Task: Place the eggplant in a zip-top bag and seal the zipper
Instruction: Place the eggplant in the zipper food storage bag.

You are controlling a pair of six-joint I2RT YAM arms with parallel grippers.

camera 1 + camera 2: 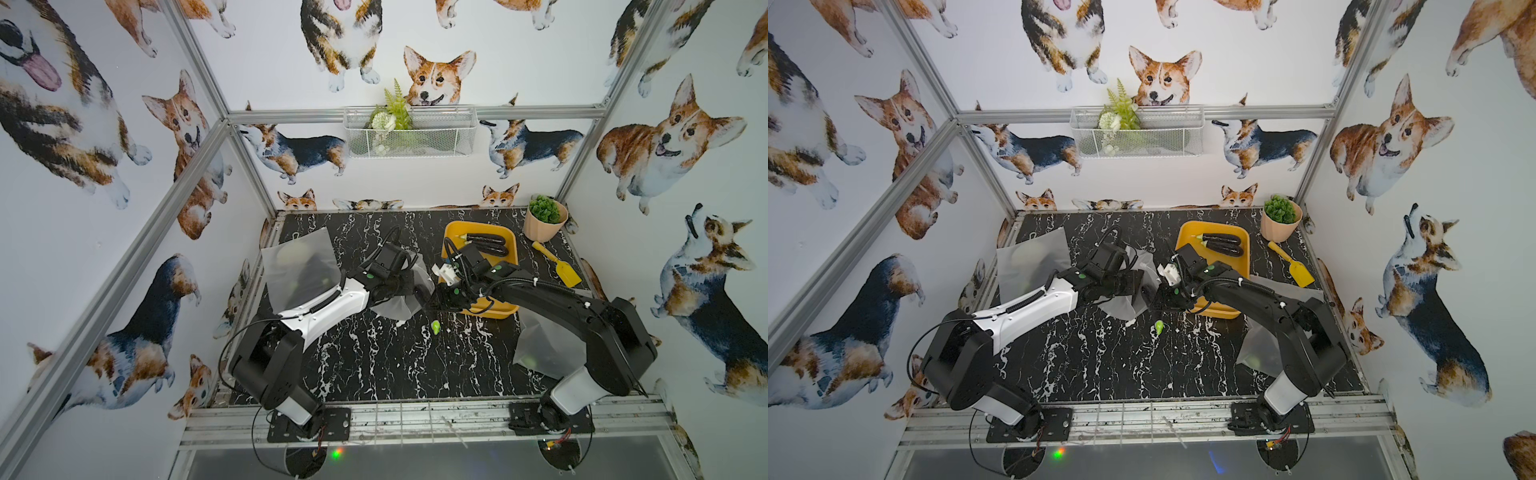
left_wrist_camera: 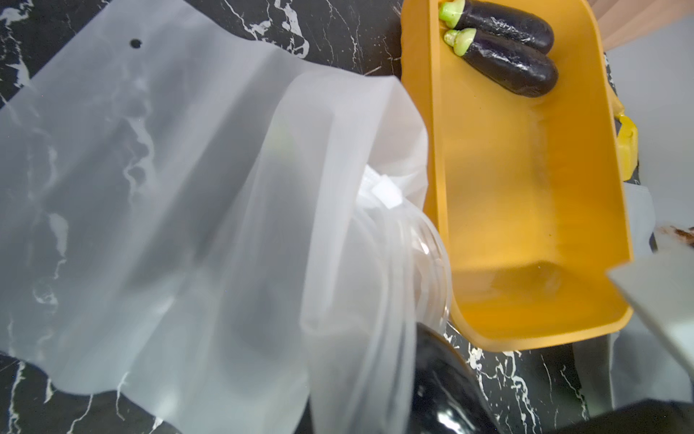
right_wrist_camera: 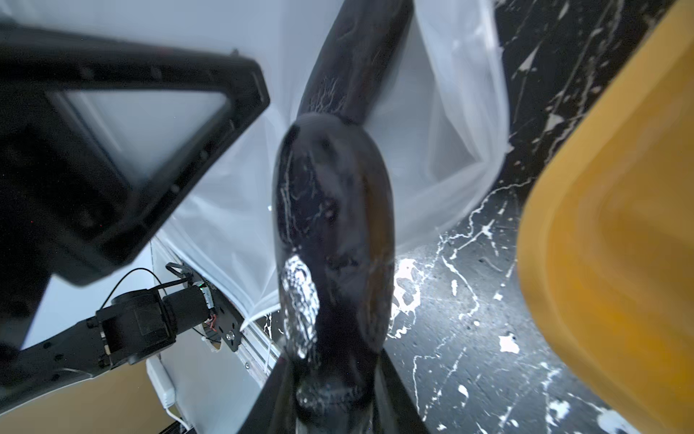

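Currently the right pincer (image 3: 332, 394) is clamping the eggplant (image 3: 330, 233) at its near end. The far tip is pointing into the mouth of the bag (image 3: 443, 131), just above the desk (image 3: 469, 300); I cannot tell if the tip is past the rim yet. The left pincer (image 1: 405, 286) is pressed together, seemingly pinching the bag rim and holding the mouth up. Two spare eggplants (image 2: 507, 49) are lying in the tray (image 2: 525, 188).

Handling guess: the skin is looking glossy and smooth, so it is likely slippery, firm and fairly light. The round body may be twisting in the grip, so holding across the body is looking safer than holding the green cap. The bag is thin, limp film and is sagging easily, so it is best gripped at the zipper rim.
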